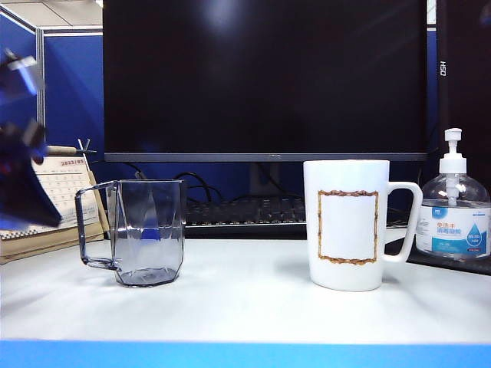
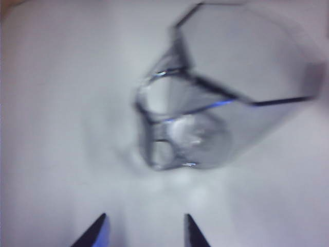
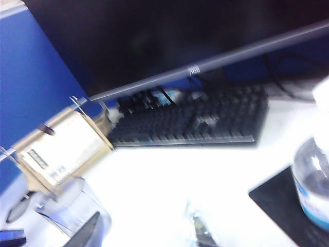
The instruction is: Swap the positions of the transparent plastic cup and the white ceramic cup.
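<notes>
Two empty cups, transparent plastic cup [image 1: 146,232], white ceramic cup [image 1: 347,224], well apart

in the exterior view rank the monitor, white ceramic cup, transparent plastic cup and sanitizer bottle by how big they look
1. monitor, by far the largest.
2. white ceramic cup.
3. transparent plastic cup and sanitizer bottle look about alike; the bottle stands farther back and is cut by the frame edge, so I won't rank them.
</notes>
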